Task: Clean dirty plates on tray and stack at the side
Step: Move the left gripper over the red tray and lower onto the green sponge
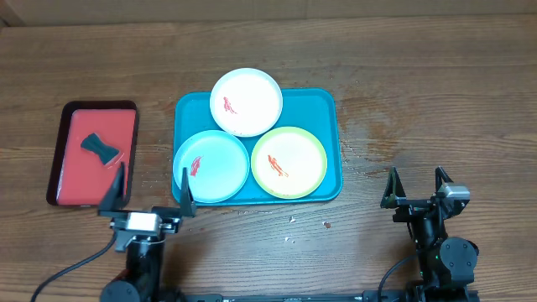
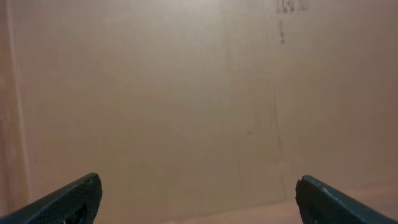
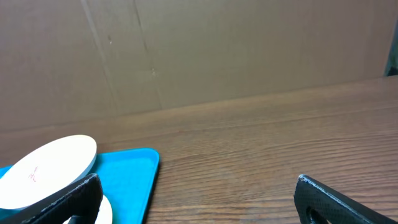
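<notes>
The teal tray (image 1: pixel 323 109) lies mid-table and holds three dirty plates. The white plate (image 1: pixel 246 101) leans on its far rim, the light blue plate (image 1: pixel 211 166) is front left, the yellow-green plate (image 1: pixel 289 162) is front right. Each has a red-orange smear. My left gripper (image 1: pixel 149 195) is open and empty just in front of the tray's left corner. My right gripper (image 1: pixel 415 186) is open and empty, right of the tray. The right wrist view shows the white plate (image 3: pixel 46 168) and the tray corner (image 3: pixel 130 174). The left wrist view (image 2: pixel 198 198) shows only a brown wall.
A smaller red, dark-rimmed tray (image 1: pixel 80 168) lies at the left with a dark bow-shaped sponge (image 1: pixel 100 148) on it. Small crumbs (image 1: pixel 292 220) lie on the wooden table in front of the teal tray. A cardboard wall (image 3: pixel 199 50) stands behind the table.
</notes>
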Action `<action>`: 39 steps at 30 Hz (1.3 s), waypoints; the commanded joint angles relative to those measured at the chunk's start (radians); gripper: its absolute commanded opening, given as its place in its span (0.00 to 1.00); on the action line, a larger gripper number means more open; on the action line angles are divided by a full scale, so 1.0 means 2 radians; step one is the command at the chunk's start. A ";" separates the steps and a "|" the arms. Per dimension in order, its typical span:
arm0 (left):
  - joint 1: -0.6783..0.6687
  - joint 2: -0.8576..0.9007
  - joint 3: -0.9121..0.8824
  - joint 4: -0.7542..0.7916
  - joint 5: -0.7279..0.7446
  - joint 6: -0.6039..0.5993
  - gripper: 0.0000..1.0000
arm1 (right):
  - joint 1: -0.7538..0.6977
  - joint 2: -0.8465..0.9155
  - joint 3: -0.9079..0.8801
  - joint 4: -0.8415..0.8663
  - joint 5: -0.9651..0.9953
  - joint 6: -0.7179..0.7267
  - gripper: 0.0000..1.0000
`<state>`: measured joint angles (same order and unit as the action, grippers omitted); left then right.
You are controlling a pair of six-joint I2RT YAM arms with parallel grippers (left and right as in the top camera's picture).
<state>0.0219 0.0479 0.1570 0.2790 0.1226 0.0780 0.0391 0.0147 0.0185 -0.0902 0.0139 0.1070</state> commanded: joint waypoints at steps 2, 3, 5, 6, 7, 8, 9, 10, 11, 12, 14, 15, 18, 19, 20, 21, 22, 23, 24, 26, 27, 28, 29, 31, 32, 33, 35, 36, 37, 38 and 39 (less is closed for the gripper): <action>0.002 0.080 0.125 -0.104 -0.053 0.017 1.00 | -0.002 -0.006 -0.005 0.003 0.000 -0.002 1.00; 0.002 0.111 0.159 -0.147 -0.054 0.017 1.00 | -0.002 -0.006 -0.005 0.003 0.000 -0.002 1.00; 0.002 0.194 0.243 -0.245 -0.044 0.018 1.00 | -0.002 -0.006 -0.005 0.003 0.000 -0.002 1.00; 0.002 0.230 0.279 -0.282 -0.029 0.022 1.00 | -0.002 -0.006 -0.005 0.003 0.000 -0.002 1.00; 0.002 0.264 0.312 -0.315 -0.014 0.027 1.00 | -0.002 -0.006 -0.005 0.003 0.000 -0.002 1.00; 0.002 0.301 0.346 -0.346 -0.003 0.027 1.00 | -0.002 -0.006 -0.005 0.003 0.000 -0.002 1.00; 0.002 0.329 0.370 -0.370 -0.005 0.030 0.99 | -0.002 -0.006 -0.005 0.003 0.000 -0.002 1.00; 0.003 0.358 0.393 -0.385 -0.019 0.035 1.00 | -0.002 -0.006 -0.005 0.003 0.000 -0.002 1.00; 0.003 0.382 0.410 -0.391 -0.039 0.034 1.00 | -0.002 -0.006 -0.005 0.003 0.000 -0.002 1.00; 0.005 0.407 0.428 -0.396 -0.070 0.012 1.00 | -0.002 -0.006 -0.005 0.003 0.000 -0.002 1.00; 0.017 0.451 0.462 -0.412 -0.140 -0.066 1.00 | -0.002 -0.006 -0.005 0.003 0.000 -0.002 1.00; 0.028 0.470 0.479 -0.425 -0.161 -0.091 1.00 | -0.002 -0.006 -0.005 0.003 0.000 -0.002 1.00; 0.084 0.522 0.527 -0.469 -0.161 -0.139 1.00 | -0.002 -0.006 -0.005 0.003 0.000 -0.002 1.00; 0.107 0.538 0.541 -0.484 -0.143 -0.154 1.00 | -0.002 -0.006 -0.005 0.003 0.000 -0.002 1.00; 0.126 0.550 0.549 -0.493 -0.119 -0.163 1.00 | -0.002 -0.006 -0.005 0.003 0.000 -0.002 1.00; 0.145 0.563 0.554 -0.492 -0.082 -0.175 1.00 | -0.002 -0.006 -0.005 0.003 0.000 -0.002 1.00; 0.158 0.572 0.554 -0.493 -0.046 -0.185 1.00 | -0.002 -0.006 -0.005 0.003 0.000 -0.002 1.00; 0.170 0.582 0.554 -0.502 -0.017 -0.183 1.00 | -0.002 -0.006 -0.005 0.003 0.000 -0.002 1.00; 0.176 0.591 0.554 -0.520 -0.013 -0.179 1.00 | -0.002 -0.006 -0.005 0.003 0.000 -0.002 1.00; 0.185 0.614 0.553 -0.554 -0.025 -0.172 1.00 | -0.002 -0.006 -0.005 0.003 0.000 -0.002 1.00; 0.187 0.626 0.553 -0.563 -0.037 -0.173 0.99 | -0.002 -0.006 -0.005 0.003 0.000 -0.002 1.00; 0.190 0.636 0.553 -0.567 -0.045 -0.178 1.00 | -0.002 -0.006 -0.005 0.003 0.000 -0.002 1.00; 0.195 0.647 0.553 -0.568 -0.054 -0.196 1.00 | -0.002 -0.006 -0.005 0.003 0.000 -0.002 1.00; 0.212 0.663 0.554 -0.569 -0.050 -0.241 1.00 | -0.002 -0.006 -0.005 0.003 0.000 -0.002 1.00; 0.223 0.669 0.556 -0.569 -0.038 -0.265 1.00 | -0.002 -0.006 -0.005 0.003 0.000 -0.002 1.00; 0.235 0.674 0.558 -0.569 -0.020 -0.281 1.00 | -0.002 -0.006 -0.005 0.003 0.000 -0.002 1.00; 0.258 0.684 0.570 -0.571 0.018 -0.286 1.00 | -0.002 -0.006 -0.005 0.003 0.000 -0.002 1.00; 0.267 0.690 0.581 -0.579 0.026 -0.287 1.00 | -0.002 -0.006 -0.005 0.003 0.000 -0.002 1.00; 0.272 0.697 0.595 -0.587 0.026 -0.286 1.00 | -0.002 -0.006 -0.005 0.003 0.000 -0.002 1.00; 0.272 0.703 0.610 -0.598 0.017 -0.282 1.00 | -0.002 -0.006 -0.005 0.003 0.000 -0.002 1.00; 0.272 0.712 0.628 -0.614 0.002 -0.276 1.00 | -0.002 -0.006 -0.005 0.003 0.000 -0.002 1.00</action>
<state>0.5617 1.4471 1.3140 -0.9222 0.1066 -0.4408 0.0391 0.0139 0.0185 -0.0902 0.0143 0.1074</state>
